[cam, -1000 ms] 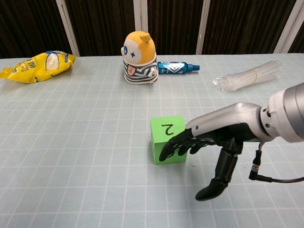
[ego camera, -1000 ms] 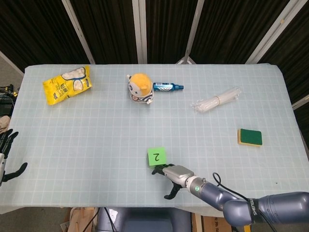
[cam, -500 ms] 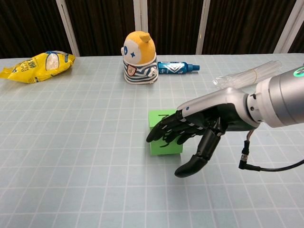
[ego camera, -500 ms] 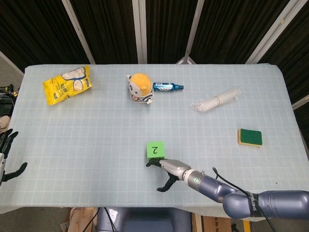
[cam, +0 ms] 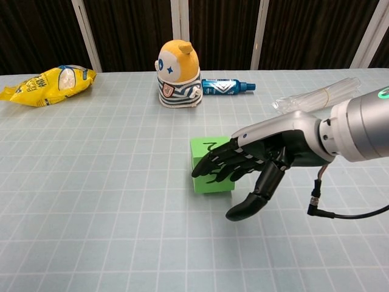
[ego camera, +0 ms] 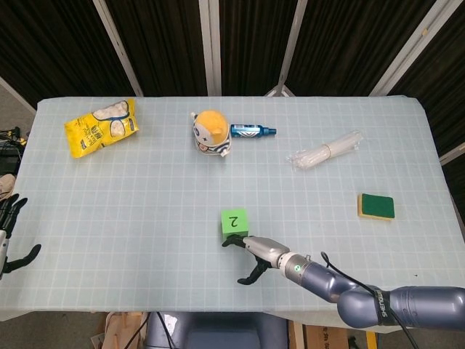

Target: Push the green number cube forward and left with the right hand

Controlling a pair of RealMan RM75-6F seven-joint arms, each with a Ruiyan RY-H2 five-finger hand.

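Observation:
The green number cube (ego camera: 234, 222) (cam: 203, 163), with a black "2" on top, sits on the table a little right of centre near the front edge. My right hand (ego camera: 253, 253) (cam: 255, 161) is tilted above the table, in front of it and to the right, fingers spread, and its fingertips (cam: 209, 168) touch the cube's near right face. It holds nothing. My left hand (ego camera: 10, 234) hangs at the far left edge off the table, fingers apart and holding nothing; the chest view does not show it.
At the back stand a yellow plush toy (ego camera: 211, 131) (cam: 178, 74) and a blue tube (ego camera: 253, 131) (cam: 225, 86). A yellow snack bag (ego camera: 101, 126) (cam: 47, 84) lies far left, a bundle of clear straws (ego camera: 325, 151) (cam: 316, 96) far right, a green sponge (ego camera: 376, 206) right.
The right hand has slid forward and left against the cube, which has shifted a little away from the front edge and to the left. The left hand has stayed still.

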